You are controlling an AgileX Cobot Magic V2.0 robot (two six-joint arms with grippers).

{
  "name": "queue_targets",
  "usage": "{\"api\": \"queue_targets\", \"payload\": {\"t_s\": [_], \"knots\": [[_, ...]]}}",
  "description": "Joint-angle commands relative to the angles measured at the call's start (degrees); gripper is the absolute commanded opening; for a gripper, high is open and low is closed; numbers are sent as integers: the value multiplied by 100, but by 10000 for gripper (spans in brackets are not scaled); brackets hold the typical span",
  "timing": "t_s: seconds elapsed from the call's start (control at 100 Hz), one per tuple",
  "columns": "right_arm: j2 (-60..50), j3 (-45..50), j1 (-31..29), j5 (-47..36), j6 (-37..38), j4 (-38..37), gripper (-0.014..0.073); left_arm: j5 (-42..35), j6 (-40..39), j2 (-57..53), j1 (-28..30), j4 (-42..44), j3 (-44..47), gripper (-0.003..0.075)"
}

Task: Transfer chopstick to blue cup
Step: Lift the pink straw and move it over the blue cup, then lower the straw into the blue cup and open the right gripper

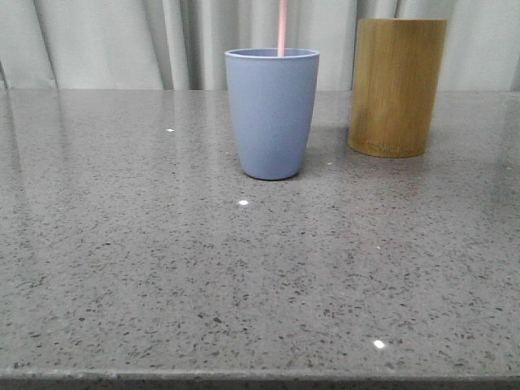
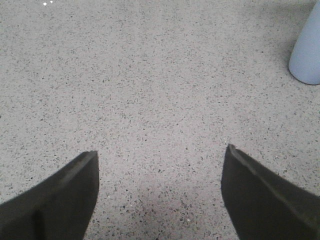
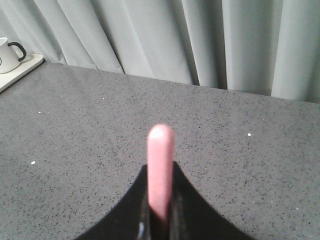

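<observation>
The blue cup (image 1: 272, 114) stands upright on the grey table, middle far. A pale pink chopstick (image 1: 282, 27) rises straight out of its mouth and runs off the top of the front view. In the right wrist view the same chopstick (image 3: 160, 170) sticks up between the dark fingers of my right gripper (image 3: 160, 172), which is shut on it. My left gripper (image 2: 160, 155) hangs open over bare tabletop, nothing between its fingers, and the blue cup's base (image 2: 307, 50) lies off to one side of it.
A tall tan bamboo holder (image 1: 396, 86) stands just right of the blue cup. A grey curtain (image 1: 122, 41) backs the table. A white mug (image 3: 9, 54) on a white tray (image 3: 22, 70) sits at the table's edge in the right wrist view.
</observation>
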Motion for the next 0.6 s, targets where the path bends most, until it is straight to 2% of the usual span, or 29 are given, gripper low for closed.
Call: {"api": "queue_targets", "payload": {"t_s": [0.0, 0.13, 0.2, 0.44, 0.59], "knots": [[-248, -178, 7, -308, -62, 57, 235, -415, -54, 1, 17, -102, -153, 503], [-248, -178, 7, -359, -62, 88, 424, -415, -54, 1, 17, -102, -153, 503], [-260, -183, 7, -370, -62, 88, 480, -415, -54, 1, 17, -102, -153, 503], [-642, -187, -274, -290, -74, -87, 491, -415, -54, 1, 17, -102, -153, 503], [-1167, -177, -771, 318, -99, -117, 491, -415, -54, 1, 17, -102, -153, 503]]}}
